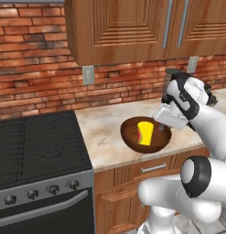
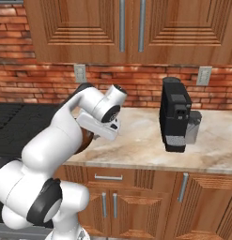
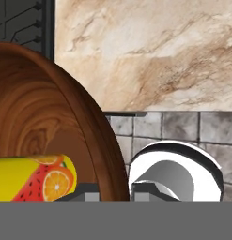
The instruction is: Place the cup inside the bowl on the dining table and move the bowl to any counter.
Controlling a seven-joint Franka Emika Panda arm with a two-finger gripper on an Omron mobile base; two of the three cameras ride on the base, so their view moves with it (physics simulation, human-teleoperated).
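The dark brown wooden bowl (image 1: 153, 141) sits tilted over the front part of the beige marble counter (image 1: 103, 132), just right of the stove. The yellow cup (image 1: 145, 132) with fruit prints lies inside it. My gripper (image 1: 163, 123) is shut on the bowl's right rim. In the hand view the bowl's rim (image 3: 91, 124) runs down between my fingertips (image 3: 145, 190), with the cup (image 3: 37, 178) lying on its side in the bowl at the lower left. From the right base view my arm hides most of the bowl (image 2: 87, 140). I cannot tell whether the bowl rests on the counter or hangs just above it.
A black stove (image 1: 36, 146) borders the counter on the left. A black coffee machine (image 2: 174, 115) stands further right on the counter (image 2: 136, 140). Wooden wall cabinets (image 1: 132, 27) hang overhead against the brick wall. Drawers and grey floor tiles (image 3: 183, 124) lie below the counter's front edge.
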